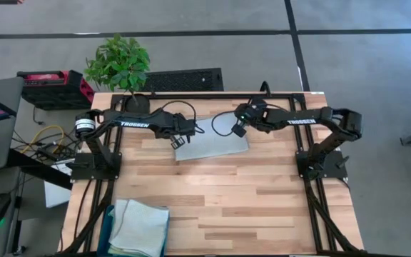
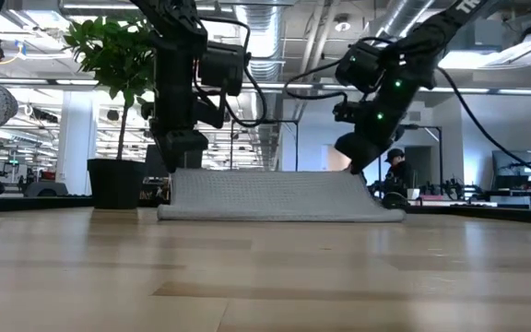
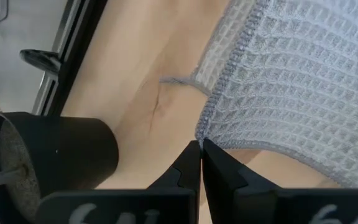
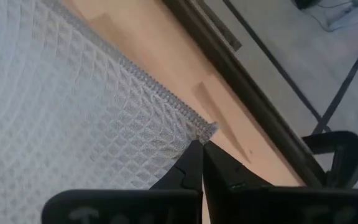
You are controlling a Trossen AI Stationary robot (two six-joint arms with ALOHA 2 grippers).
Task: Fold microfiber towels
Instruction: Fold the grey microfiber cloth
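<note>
A potted plant [image 1: 118, 64] stands behind the desk [image 1: 212, 207]; both claws, left [image 1: 178, 142] and right [image 1: 238, 130], pinch the grey towel's [image 1: 212, 145] corners.

- The towel [image 1: 212, 145] spread out on the table is pale grey, woven in a small waffle grid of raised squares, with a stitched edge of the same grey.
- The table [image 1: 262, 200] is light wood in long planks of mixed honey and paler tones.
- Both arms are black with white lettering.
- The folded towels [image 1: 140, 227] stacked at the table's near edge are light blue and light green.
- The plant [image 1: 118, 63] has bright green leaves and a black pot.
</note>
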